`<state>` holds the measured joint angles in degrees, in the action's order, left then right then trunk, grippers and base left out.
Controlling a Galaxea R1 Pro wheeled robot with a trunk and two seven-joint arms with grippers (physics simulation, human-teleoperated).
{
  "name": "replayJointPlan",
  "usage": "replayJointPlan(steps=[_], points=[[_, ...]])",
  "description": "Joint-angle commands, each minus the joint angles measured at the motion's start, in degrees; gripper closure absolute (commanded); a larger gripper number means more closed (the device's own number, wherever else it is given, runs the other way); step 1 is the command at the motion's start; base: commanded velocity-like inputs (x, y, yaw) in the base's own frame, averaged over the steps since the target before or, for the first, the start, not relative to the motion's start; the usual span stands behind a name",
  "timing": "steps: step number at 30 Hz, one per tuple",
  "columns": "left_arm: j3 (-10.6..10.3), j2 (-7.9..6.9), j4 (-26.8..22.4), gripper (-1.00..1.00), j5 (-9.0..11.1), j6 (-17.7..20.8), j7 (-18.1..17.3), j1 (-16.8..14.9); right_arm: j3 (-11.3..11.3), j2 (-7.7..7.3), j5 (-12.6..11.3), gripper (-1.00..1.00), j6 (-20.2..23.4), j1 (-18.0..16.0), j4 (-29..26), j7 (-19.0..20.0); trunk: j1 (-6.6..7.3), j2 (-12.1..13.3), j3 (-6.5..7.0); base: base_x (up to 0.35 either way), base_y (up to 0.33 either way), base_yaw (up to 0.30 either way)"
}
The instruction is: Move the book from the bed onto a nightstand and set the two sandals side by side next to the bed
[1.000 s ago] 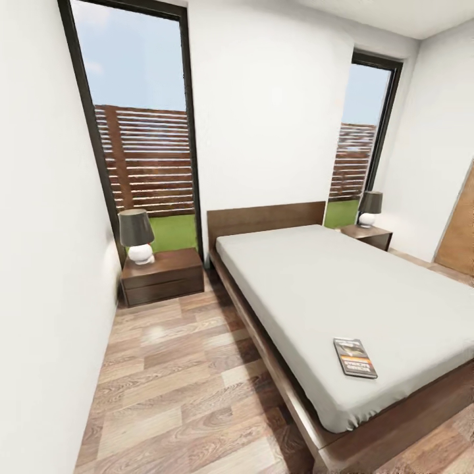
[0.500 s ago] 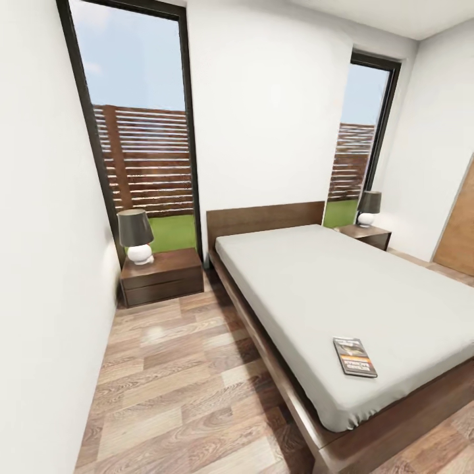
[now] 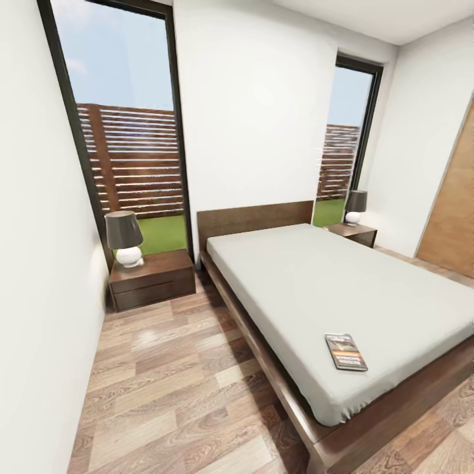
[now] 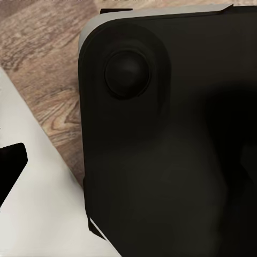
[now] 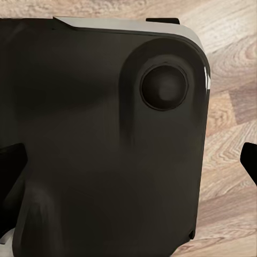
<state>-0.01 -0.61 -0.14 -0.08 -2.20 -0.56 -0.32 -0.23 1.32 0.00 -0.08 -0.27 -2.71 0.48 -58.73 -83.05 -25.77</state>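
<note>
Pincers: you cannot tell either's opening. You have open floor (image 3: pixel 164 368) left of bed (image 3: pixel 342 289). One book (image 3: pixel 345 352) near its foot edge; two nightstands (image 3: pixel 153 280) (image 3: pixel 353 233).

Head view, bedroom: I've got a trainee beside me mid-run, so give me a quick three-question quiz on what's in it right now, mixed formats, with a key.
1. True or false: the book lies on the wood floor beside the bed.
2. Multiple choice: what stands on the near nightstand by the left window?
A. a stack of books
B. a lamp with a dark shade and white base
C. a pair of sandals
3. Fill in: the book rests near the ____ end of the mattress, away from the headboard.

Key:
1. False; it lies on the grey mattress.
2. B; the lamp stands at the nightstand's left part.
3. foot
</note>
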Motion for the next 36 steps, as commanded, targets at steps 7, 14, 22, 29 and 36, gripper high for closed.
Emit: replayJointPlan(steps=[7, 14, 22, 29, 36], points=[[0.00, -0.01, 0.05, -1.00, -0.01, -0.21, -0.06, -0.03, -0.03, 0.00, 0.00, -1.00, -0.01, -0.02, -0.02, 0.05, 0.00, -0.03, -0.05, 0.000, 0.005, -0.033], [0.01, -0.01, 0.05, -1.00, -0.01, -0.19, -0.06, -0.03, -0.03, 0.00, 0.00, -1.00, -0.01, -0.03, -0.01, 0.05, 0.00, -0.03, -0.05, 0.000, 0.004, -0.108], [-0.01, -0.01, 0.05, -1.00, -0.02, -0.23, -0.06, -0.03, -0.03, 0.00, 0.00, -1.00, -0.01, -0.02, -0.05, 0.05, 0.00, -0.03, -0.05, 0.000, 0.025, -0.232], [0.00, -0.01, 0.05, -1.00, -0.01, -0.25, -0.06, -0.03, -0.03, 0.00, 0.00, -1.00, -0.01, -0.02, -0.09, 0.05, 0.00, -0.03, -0.05, 0.000, 0.007, -0.105], [0.01, -0.01, 0.05, -1.00, -0.01, -0.25, -0.06, -0.03, -0.03, 0.00, 0.07, -1.00, -0.01, -0.04, -0.10, 0.05, 0.00, -0.03, -0.05, 0.000, 0.001, -0.022]])
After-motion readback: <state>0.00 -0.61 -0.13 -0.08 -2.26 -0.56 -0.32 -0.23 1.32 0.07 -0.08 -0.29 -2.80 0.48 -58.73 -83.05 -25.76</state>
